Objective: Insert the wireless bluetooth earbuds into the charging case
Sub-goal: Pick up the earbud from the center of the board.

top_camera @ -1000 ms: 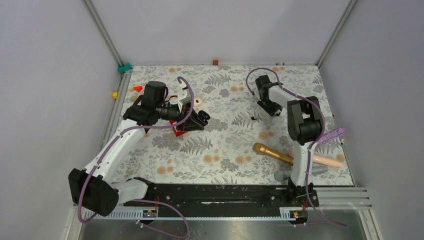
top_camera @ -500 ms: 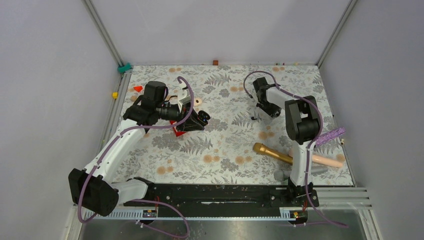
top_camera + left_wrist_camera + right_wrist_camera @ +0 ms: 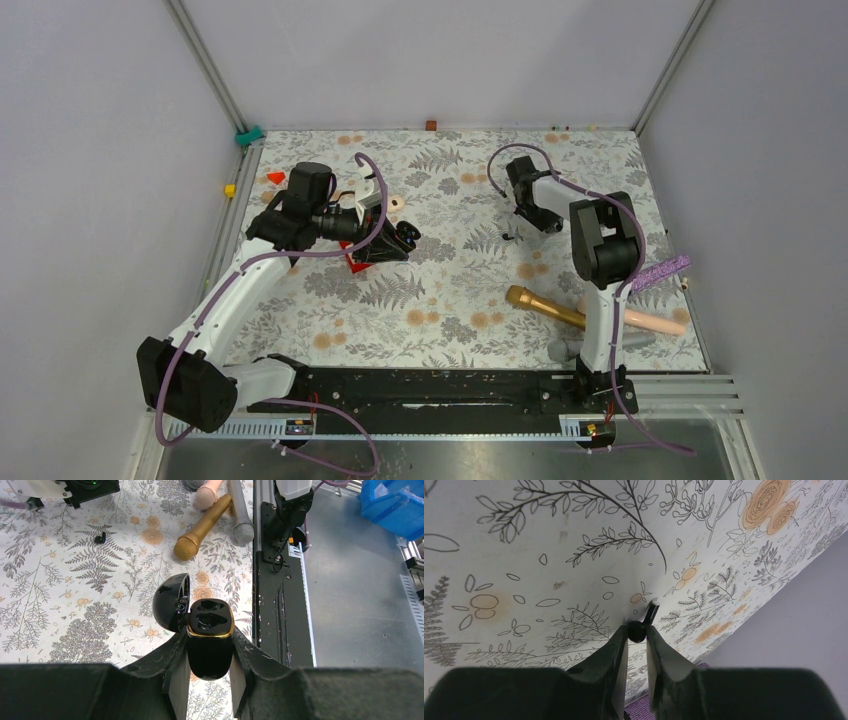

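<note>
My left gripper (image 3: pixel 210 667) is shut on the black charging case (image 3: pixel 210 645), which has a gold rim. Its lid is open and both wells are empty. In the top view the case (image 3: pixel 405 236) is held above the mat left of centre. My right gripper (image 3: pixel 637 639) is right of the middle of the mat, its tips closed on a tiny black earbud (image 3: pixel 637 631) that touches the mat, stem pointing away. The top view shows another bud on the mat, left of the right gripper (image 3: pixel 518 230). A small black bud also shows in the left wrist view (image 3: pixel 100 538). I see no pale buds.
A red box (image 3: pixel 355 262) lies under the left gripper, with a pale roll (image 3: pixel 398 207) behind it. A gold microphone (image 3: pixel 545 307), a cream handle (image 3: pixel 655 321), a grey microphone (image 3: pixel 563 350) and a purple piece (image 3: pixel 662 271) lie near right. An orange-red triangle (image 3: pixel 275 177) is far left.
My right gripper has shifted a little to the left and now sits over the black earbud. The left arm and the case have not moved.
</note>
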Controlling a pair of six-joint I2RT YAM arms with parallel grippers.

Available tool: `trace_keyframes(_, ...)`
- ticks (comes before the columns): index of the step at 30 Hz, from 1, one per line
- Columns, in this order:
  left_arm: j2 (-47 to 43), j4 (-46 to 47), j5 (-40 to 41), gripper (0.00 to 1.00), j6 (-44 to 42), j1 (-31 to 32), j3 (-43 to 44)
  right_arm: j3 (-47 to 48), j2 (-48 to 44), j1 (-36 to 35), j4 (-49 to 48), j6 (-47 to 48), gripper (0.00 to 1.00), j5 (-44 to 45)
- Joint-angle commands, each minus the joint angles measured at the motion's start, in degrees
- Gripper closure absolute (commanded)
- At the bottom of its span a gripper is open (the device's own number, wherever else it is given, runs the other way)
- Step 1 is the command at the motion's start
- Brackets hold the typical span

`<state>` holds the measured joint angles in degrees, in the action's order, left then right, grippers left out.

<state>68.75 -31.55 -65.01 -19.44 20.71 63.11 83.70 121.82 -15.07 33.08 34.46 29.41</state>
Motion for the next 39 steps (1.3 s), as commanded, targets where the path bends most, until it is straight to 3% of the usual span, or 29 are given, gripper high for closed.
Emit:
trace_keyframes(1,0.0,2.4,-2.9,1.0,0.2,-0.1,-0.1,-1.4,-5.5,-0.4,-1.1,-0.1,0.82,-1.6)
trace_keyframes(8,0.6,2.3,-3.3,1.0,0.3,-0.1,0.0,-1.9,-17.8,-0.4,4.6,-1.9,0.82,-11.2)
trace_keyframes(18,3.2,2.4,-3.9,1.0,1.4,0.8,1.2,-1.0,-37.6,-0.9,20.1,-0.9,0.81,-41.1)
trace_keyframes(26,6.0,1.4,-2.9,1.0,1.4,1.9,4.5,-2.5,-48.4,-9.1,26.2,4.5,0.78,-52.2)
trace_keyframes(33,5.2,-5.8,-5.2,1.0,-5.3,0.9,5.2,-8.0,-43.1,-17.6,21.5,4.4,0.76,-51.1)
trace_keyframes(39,0.8,-10.4,-13.0,1.0,-10.1,-7.3,5.7,-8.9,-30.4,-21.5,15.5,4.0,0.76,-47.5)
